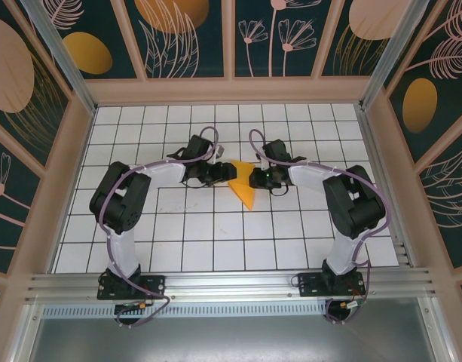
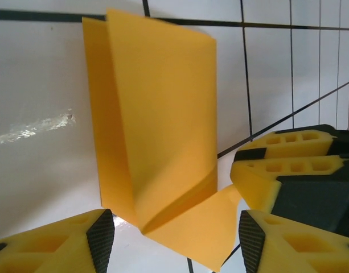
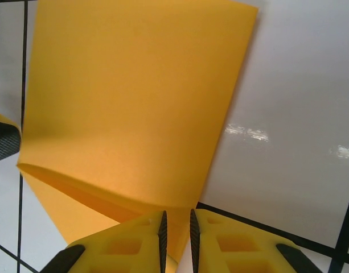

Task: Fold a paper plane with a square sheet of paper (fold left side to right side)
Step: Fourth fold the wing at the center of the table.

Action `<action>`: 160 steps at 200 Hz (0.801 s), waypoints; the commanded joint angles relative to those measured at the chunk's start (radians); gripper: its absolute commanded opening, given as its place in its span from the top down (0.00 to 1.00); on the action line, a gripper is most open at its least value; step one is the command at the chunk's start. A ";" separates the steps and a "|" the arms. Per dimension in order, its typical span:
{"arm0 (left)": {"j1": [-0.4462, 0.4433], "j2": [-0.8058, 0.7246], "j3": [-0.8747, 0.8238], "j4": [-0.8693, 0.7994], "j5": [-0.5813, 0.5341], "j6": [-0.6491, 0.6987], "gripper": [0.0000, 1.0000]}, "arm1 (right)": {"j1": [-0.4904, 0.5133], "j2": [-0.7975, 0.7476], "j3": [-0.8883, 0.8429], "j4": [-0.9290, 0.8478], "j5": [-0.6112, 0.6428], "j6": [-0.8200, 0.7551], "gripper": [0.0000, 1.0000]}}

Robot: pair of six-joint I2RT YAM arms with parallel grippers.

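Centrally, the square sheet of paper (image 1: 244, 190) lies partly folded on the worktop (image 1: 215, 241), its point toward 6 o'clock. At its 3 o'clock the right hand (image 3: 177, 230) pinches one edge, nearly closed. At 9 o'clock the left hand (image 2: 175, 242) stands wide open, straddling a corner.

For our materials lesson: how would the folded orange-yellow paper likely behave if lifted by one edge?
The folded paper is probably floppy: its thin flap stands bowed off the table. It likely weighs little, so a light pinch should lift it. Its visible creases may stiffen it slightly along the folds.
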 commanded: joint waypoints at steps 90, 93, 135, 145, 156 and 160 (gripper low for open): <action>-0.038 0.068 0.051 0.054 0.056 -0.050 0.69 | -0.001 -0.058 -0.014 -0.017 0.064 0.002 0.71; -0.038 0.067 0.051 0.055 0.056 -0.051 0.70 | -0.001 -0.071 -0.018 -0.017 0.072 0.003 0.69; -0.043 0.042 0.044 0.052 0.042 -0.059 0.73 | 0.035 -0.231 -0.047 -0.054 0.208 0.019 0.55; -0.046 0.038 0.041 0.052 0.040 -0.061 0.74 | 0.055 -0.256 -0.063 -0.051 0.220 0.030 0.55; -0.046 0.032 0.039 0.054 0.038 -0.066 0.74 | 0.097 -0.274 -0.088 -0.034 0.227 0.050 0.55; -0.046 0.031 0.039 0.055 0.038 -0.068 0.74 | 0.114 -0.280 -0.101 -0.019 0.228 0.058 0.55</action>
